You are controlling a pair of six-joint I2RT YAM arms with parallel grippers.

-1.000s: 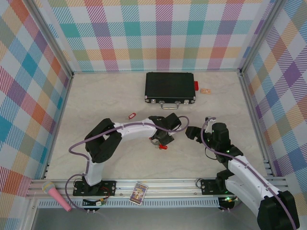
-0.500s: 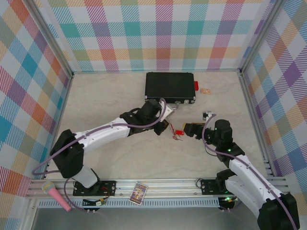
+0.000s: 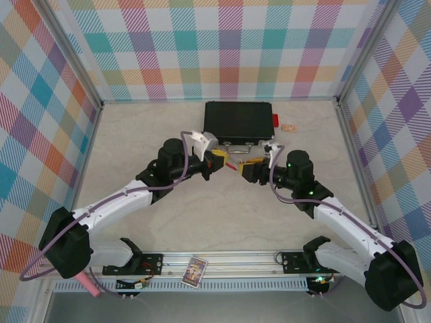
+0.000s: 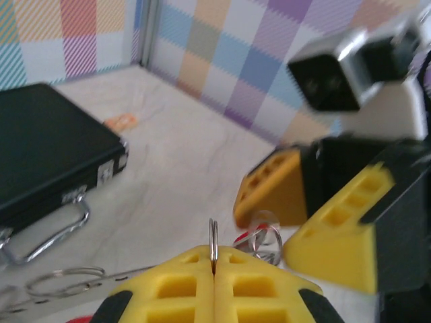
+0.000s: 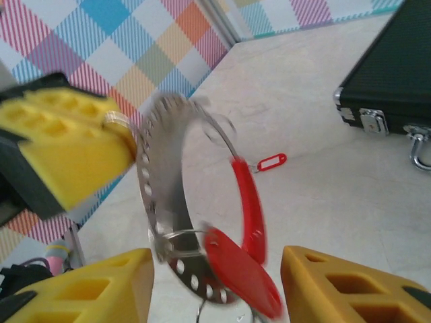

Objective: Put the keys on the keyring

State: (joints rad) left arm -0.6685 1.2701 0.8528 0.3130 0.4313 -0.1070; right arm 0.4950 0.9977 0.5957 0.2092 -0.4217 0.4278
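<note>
Above mid-table: keyring (image 5: 163, 188) hangs upright between arms.
Left gripper (image 4: 213, 259) clamps its upper arc; right gripper (image 5: 217, 262), jaws apart, straddles the lower arc and hanging red key (image 5: 239, 268).

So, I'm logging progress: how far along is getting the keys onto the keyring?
Done: one red-tagged key seems to hang on the silvery wire keyring with red sleeve. In hand: left gripper pinches that loop; right gripper stands open around it. Left: another red-tagged key lies on the table.

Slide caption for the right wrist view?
Left hand presents the keyring between parted fingers of the right hand, black case behind.
</note>
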